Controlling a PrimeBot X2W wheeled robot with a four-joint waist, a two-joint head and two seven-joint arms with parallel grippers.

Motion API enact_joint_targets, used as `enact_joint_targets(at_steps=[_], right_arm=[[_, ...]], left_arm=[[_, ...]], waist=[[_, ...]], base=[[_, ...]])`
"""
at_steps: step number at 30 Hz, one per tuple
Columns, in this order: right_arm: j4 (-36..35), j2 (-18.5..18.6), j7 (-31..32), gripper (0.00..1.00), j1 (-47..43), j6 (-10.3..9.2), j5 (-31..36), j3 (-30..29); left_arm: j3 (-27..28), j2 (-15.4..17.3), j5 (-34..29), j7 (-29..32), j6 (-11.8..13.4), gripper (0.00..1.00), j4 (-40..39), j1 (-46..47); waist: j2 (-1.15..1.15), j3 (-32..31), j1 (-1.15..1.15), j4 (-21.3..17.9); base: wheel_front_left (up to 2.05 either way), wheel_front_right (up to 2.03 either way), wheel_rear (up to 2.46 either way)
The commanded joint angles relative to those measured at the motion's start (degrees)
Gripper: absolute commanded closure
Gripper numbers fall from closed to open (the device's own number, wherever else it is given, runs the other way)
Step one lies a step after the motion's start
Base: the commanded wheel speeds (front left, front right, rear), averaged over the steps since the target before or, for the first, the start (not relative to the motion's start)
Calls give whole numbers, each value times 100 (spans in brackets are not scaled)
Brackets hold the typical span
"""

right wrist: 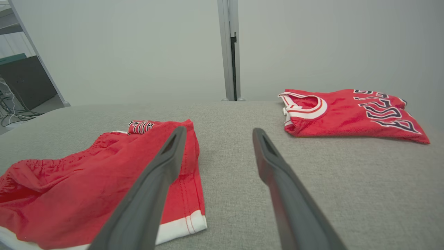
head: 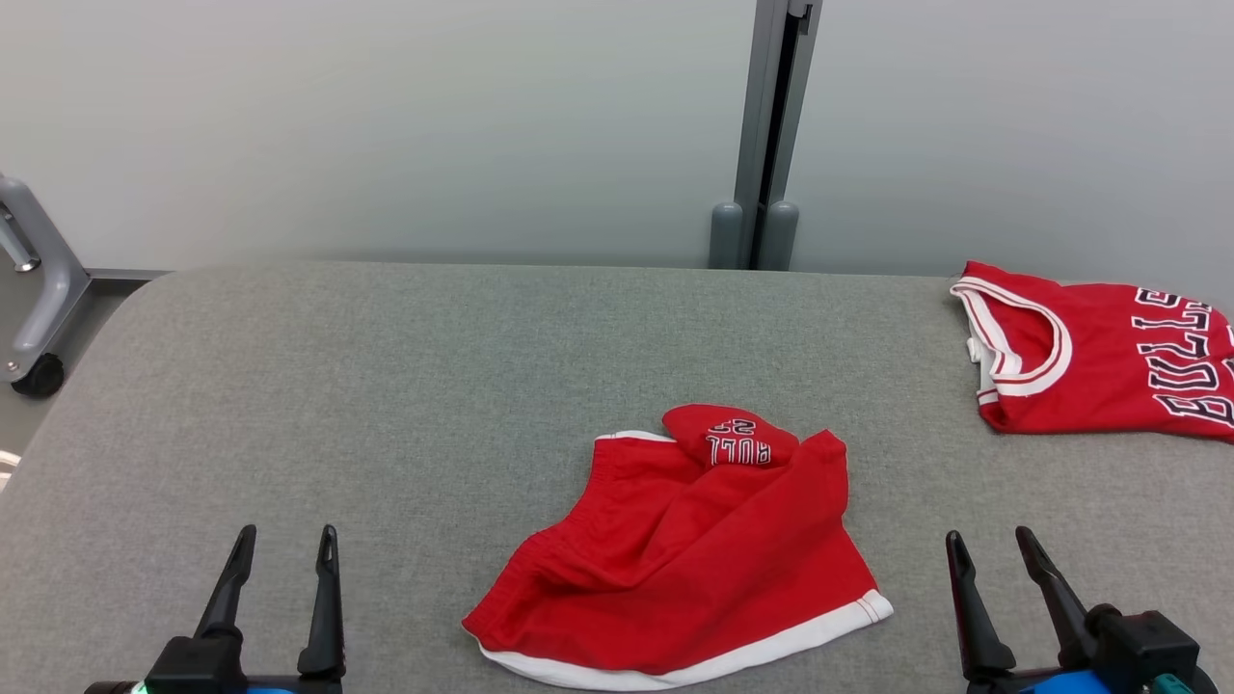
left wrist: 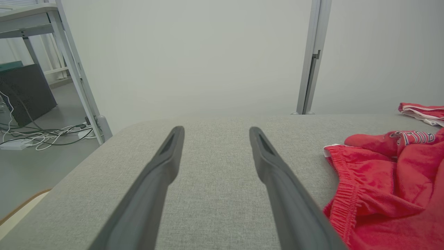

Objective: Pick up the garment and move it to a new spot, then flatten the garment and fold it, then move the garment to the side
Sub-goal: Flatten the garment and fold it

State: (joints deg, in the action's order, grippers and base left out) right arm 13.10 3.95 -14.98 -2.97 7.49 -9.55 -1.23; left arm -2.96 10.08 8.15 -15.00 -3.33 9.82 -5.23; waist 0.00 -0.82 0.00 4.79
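From my head, the crumpled red fabric shorts [head: 694, 559] with a white hem band lie bunched near the middle of the grey cloth-covered table [head: 386, 386]. One part is flipped over at the far edge, so its lettering shows. A folded red sleeveless jersey [head: 1099, 357] with white trim lies well apart at the far right. My left gripper [head: 287, 533] and right gripper [head: 988, 535] sit at the near edge on either side of the shorts, jaws spread wide, holding nothing.

Along my left wrist, the left gripper [left wrist: 216, 130] has its fingers far apart above bare table. The shorts [left wrist: 381, 184] are near on the right, clear of them.

Along my right wrist, the right gripper [right wrist: 218, 130] is just as wide and empty. One finger crosses in front of the shorts [right wrist: 86, 180], and the jersey [right wrist: 350, 114] lies ahead.

I judge the shorts neither flat nor folded. That fits shorts waiting to be carried to a new spot, or shorts lying at that spot and waiting to be smoothed. Either way, the next move calls for a firm pinch on a cloth edge.
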Motion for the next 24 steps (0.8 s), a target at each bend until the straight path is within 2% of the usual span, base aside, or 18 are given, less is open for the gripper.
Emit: enact_joint_targets(at_steps=[1, 8, 17, 24], right_arm=[[-84, -5, -27, 0, -117, 1, 52, 8], [-347, -54, -27, 0, -333, 1, 214, 71], [-286, -75, -18, 0, -320, 1, 227, 95], [201, 70, 108, 0, 16, 1, 203, 248]], left_arm=[[-29, -8, -34, -24, -31, 0, 40, 26], [-57, -37, -80, -25, -155, 0, 201, 232], [-57, -61, -98, -25, -219, 0, 354, 212], [-627, 134, -150, -23, -374, 0, 892, 300]], waist=[[0, -9, 0, -10], [0, -38, 0, -106], [0, -41, 0, -207], [0, 33, 0, -251]], base=[[0, 0, 0], [0, 0, 0], [0, 0, 0], [0, 0, 0]])
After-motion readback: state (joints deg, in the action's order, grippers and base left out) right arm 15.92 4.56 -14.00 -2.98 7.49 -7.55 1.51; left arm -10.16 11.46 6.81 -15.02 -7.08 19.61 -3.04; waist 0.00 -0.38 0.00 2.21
